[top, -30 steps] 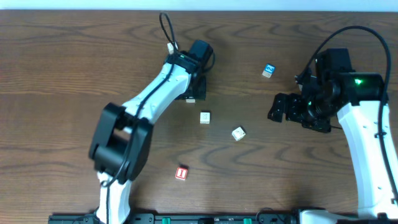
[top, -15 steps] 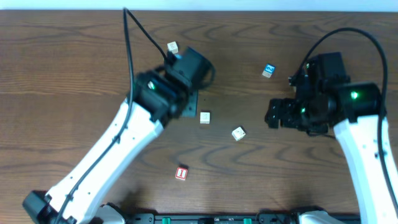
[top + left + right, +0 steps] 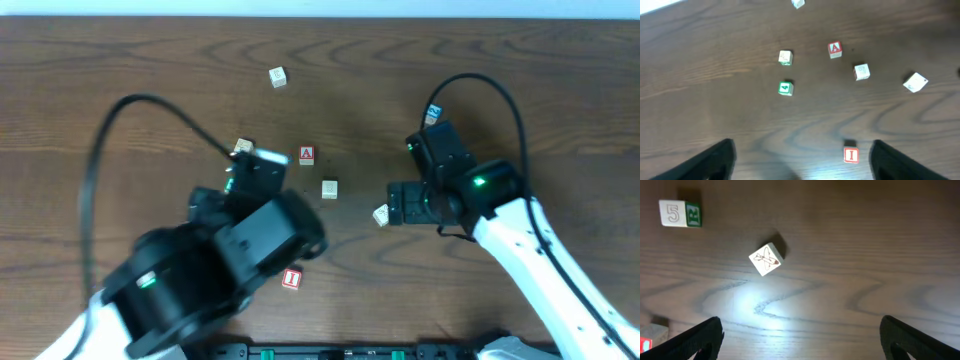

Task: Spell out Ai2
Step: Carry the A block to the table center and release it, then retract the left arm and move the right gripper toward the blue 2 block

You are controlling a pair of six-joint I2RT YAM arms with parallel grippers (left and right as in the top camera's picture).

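The red "A" cube (image 3: pixel 306 155) (image 3: pixel 834 49) stands free near the table's middle. The red "I" cube (image 3: pixel 291 279) (image 3: pixel 850 155) lies toward the front, just inside my left gripper's right finger. A blue-marked cube (image 3: pixel 432 113), its mark too small to read, sits at the back right beside the right arm's cable. My left gripper (image 3: pixel 802 167) is open, empty and held high above the table. My right gripper (image 3: pixel 807 345) (image 3: pixel 393 205) is open and empty, just right of a pale airplane cube (image 3: pixel 766 259) (image 3: pixel 381 214).
A green "4" cube (image 3: pixel 785 88) and a pale cube (image 3: pixel 785 57) lie left of the "A". A pale "5" cube (image 3: pixel 680 214) (image 3: pixel 329 188) sits mid-table, another pale cube (image 3: pixel 277 75) at the back. My raised left arm (image 3: pixel 230 250) hides the front left.
My left gripper has opened and pulled back and up toward the front, leaving the "A" cube on the table. My right arm has moved left, up to the airplane cube.
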